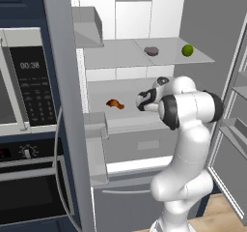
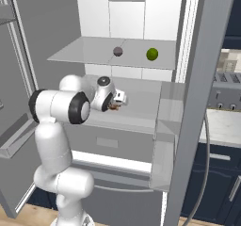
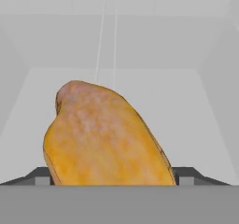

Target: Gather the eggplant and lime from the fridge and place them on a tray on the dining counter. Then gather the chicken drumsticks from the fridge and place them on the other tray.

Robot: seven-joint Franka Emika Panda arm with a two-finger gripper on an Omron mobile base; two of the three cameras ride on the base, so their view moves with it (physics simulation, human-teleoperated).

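- The gripper (image 2: 117, 102) reaches into the open fridge (image 1: 202, 13) over the middle shelf (image 1: 130, 117).
- In the hand view a chicken drumstick (image 3: 105, 136) sits between the fingertips (image 3: 43, 175); whether they clamp it, I cannot tell.
- Another drumstick (image 1: 115, 104) lies on that shelf.
- The eggplant (image 1: 152, 50) and lime (image 1: 187, 50) rest on the upper shelf (image 1: 116, 57).

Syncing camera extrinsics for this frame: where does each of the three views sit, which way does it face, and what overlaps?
Left base view: behind the arm on its left, facing the open fridge; white arm rises lower right; oven at left.
Right base view: behind on the right, same fridge; arm at lower left.
Hand view: on the hand, looking along the gripper at a drumstick filling the frame, its finger tips at the bottom.
Both base views share the lime and eggplant; another drumstick shows only in the left one.
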